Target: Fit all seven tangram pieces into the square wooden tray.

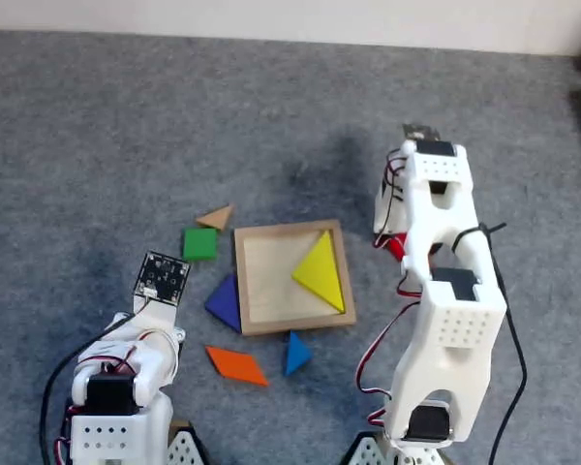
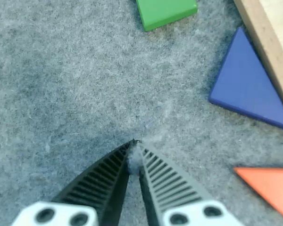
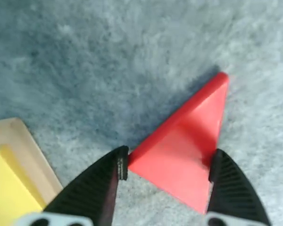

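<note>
The square wooden tray (image 1: pixel 243 281) lies mid-table with a yellow triangle (image 1: pixel 321 271) inside it. Around it on the carpet are a green square (image 1: pixel 199 243), a tan triangle (image 1: pixel 216 217), a dark blue triangle (image 1: pixel 225 302), an orange parallelogram (image 1: pixel 237 364) and a small blue triangle (image 1: pixel 295 354). Right of the tray, my right gripper (image 3: pixel 167 162) is part open around a red triangle (image 3: pixel 184 150), one finger against each side; a sliver of that red triangle (image 1: pixel 397 248) peeks from under the arm. My left gripper (image 2: pixel 134 145) is shut and holds nothing, tips near the carpet, short of the green square (image 2: pixel 166 11) and dark blue triangle (image 2: pixel 247 89).
Grey carpet covers the table, with open room behind and left of the tray. The tray's corner (image 3: pixel 19 141) and yellow triangle (image 3: pixel 7 193) lie close beside the right gripper. The orange parallelogram (image 2: pixel 269 186) sits near the left gripper.
</note>
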